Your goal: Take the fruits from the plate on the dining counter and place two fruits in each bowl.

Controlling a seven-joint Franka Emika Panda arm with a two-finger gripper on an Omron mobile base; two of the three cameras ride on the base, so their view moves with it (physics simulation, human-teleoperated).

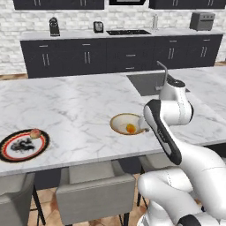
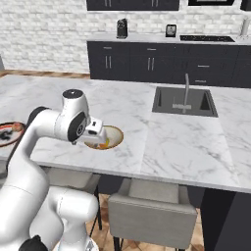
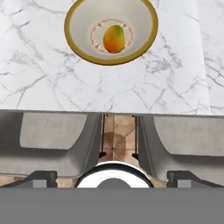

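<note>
Across the whole scene runs the desk (image 1: pixel 79 106), a white grey-veined marble island with a sink (image 2: pixel 184 101) set into its far side and grey stools (image 1: pixel 95 190) tucked under its near edge. Over that near edge bends the arm (image 1: pixel 170 132), its hand hanging short of the tan bowl (image 1: pixel 120 128). This bowl is shallow and wide, with a tan rim and a whitish inside ringed in red dots, and it sits close to the edge. One fruit (image 3: pixel 114 38) lies at its centre: oval, orange shading to yellow-green at the top.

Well apart to the left sits the plate (image 1: pixel 13 152), black-and-red rimmed with a dark pattern on white. A single round tan-pink fruit, the peach (image 1: pixel 35 133), rests at its far right rim.

The gripper stands open: the base views hide the fingers behind the wrist, but the hand view shows both finger tips spread wide apart. It carries nothing.

Risks, as I judge them: the peach is round and sits at the plate's rim, so an off-centre pinch could roll it onto the marble and toward the edge. The bowl's shallow wall is the other worry; a fruit let go from too high could bounce out or knock the one already inside over the rim.
</note>
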